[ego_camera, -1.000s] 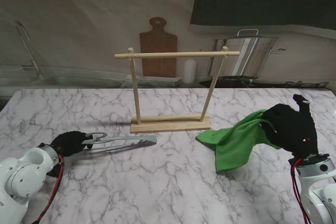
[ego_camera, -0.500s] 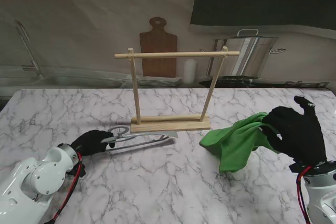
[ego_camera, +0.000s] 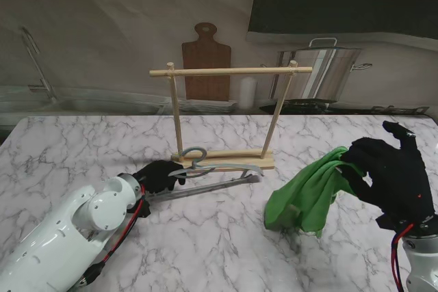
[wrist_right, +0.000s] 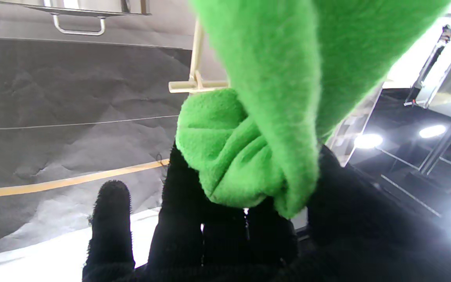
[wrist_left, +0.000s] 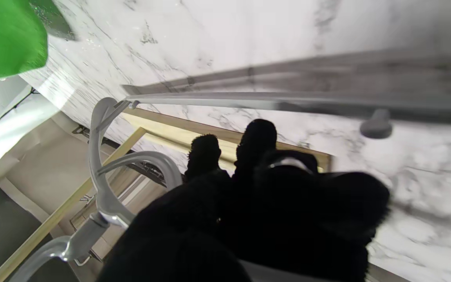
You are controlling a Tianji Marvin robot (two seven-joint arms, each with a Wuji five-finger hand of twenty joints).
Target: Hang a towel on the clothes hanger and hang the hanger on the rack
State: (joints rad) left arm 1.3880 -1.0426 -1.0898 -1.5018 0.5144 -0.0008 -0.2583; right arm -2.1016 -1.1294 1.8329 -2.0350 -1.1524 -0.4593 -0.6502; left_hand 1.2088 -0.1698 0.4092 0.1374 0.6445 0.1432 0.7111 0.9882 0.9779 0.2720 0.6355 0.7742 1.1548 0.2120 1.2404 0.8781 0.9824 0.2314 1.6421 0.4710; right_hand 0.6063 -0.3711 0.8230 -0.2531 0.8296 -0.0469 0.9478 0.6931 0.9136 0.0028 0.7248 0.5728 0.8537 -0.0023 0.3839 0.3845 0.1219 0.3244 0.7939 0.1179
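With the left hand (ego_camera: 156,176) clenched round the grey plastic hanger (ego_camera: 217,174) and the right hand (ego_camera: 389,174) pinching the green fleece towel (ego_camera: 306,195), the towel's slack folds hanging beneath those fingers risked bunching against the hanger.

Stand camera looks down from high over the near edge of the white marble tabletop (ego_camera: 226,251) toward the pale wooden two-post rack (ego_camera: 222,115), whereas both wrist cameras sit close behind their black-gloved fingers, sharing with it that rack (wrist_left: 59,213) (wrist_right: 196,80).
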